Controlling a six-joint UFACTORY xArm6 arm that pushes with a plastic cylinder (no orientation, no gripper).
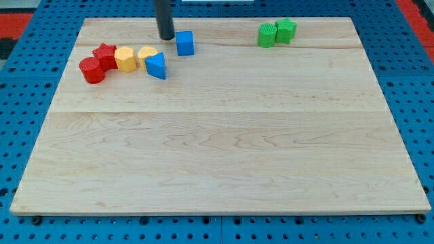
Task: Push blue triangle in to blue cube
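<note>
This looks like a robotics lab bench rather than a home or shop; a pale wooden board (217,135) lies on a blue perforated base (27,81) with a regular grid of holes, the kind used for fixing equipment; a red surface (417,13) shows at the view's top right corner; small bright plastic blocks and a dark rod suit a test setup.

Nothing readable for you here: no text, labels, brands, numbers or signs on the wooden board (224,135), on any of the blocks, or on the blue pegboard (27,68) around the board's edges.
</note>
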